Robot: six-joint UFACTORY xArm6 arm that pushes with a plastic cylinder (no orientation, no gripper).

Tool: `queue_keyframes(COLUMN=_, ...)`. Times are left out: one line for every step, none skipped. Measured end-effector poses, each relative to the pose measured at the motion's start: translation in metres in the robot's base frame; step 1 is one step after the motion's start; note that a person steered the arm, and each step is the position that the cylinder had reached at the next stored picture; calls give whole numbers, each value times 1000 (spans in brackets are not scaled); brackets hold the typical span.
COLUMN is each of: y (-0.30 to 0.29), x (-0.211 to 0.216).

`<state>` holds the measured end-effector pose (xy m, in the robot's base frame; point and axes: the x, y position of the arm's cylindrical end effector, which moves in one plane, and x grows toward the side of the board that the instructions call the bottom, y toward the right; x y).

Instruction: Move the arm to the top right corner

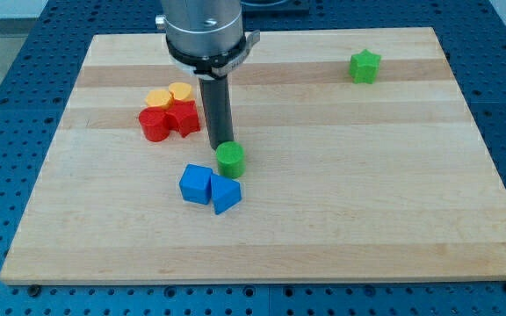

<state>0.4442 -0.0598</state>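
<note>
Though upright, my tip [220,146] beside green cylinder [231,161].

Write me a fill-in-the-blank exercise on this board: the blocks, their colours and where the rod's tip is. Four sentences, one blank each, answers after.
1. My tip rests just above and left of the ____ cylinder.
2. The green star sits alone near the view's top ____ corner.
3. Two ____ blocks lie just below the green cylinder.
4. The two yellow blocks sit right above two ____ blocks.

Missing words: green; right; blue; red
</note>
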Motion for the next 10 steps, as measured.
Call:
queue_keyframes(y=0, x=5)
queue_keyframes(y=5, x=4)
queue_keyframes(y=48, x=-26)
queue_keyframes(y=120, x=-61)
queue_keyframes(y=205, x=-65)
queue_keyframes(y=286, x=-73)
queue_keyframes(y=344, x=-129)
queue_keyframes(y=353, x=-190)
queue_keyframes(y=327, x=-207)
queue_keyframes(y=304, x=-191)
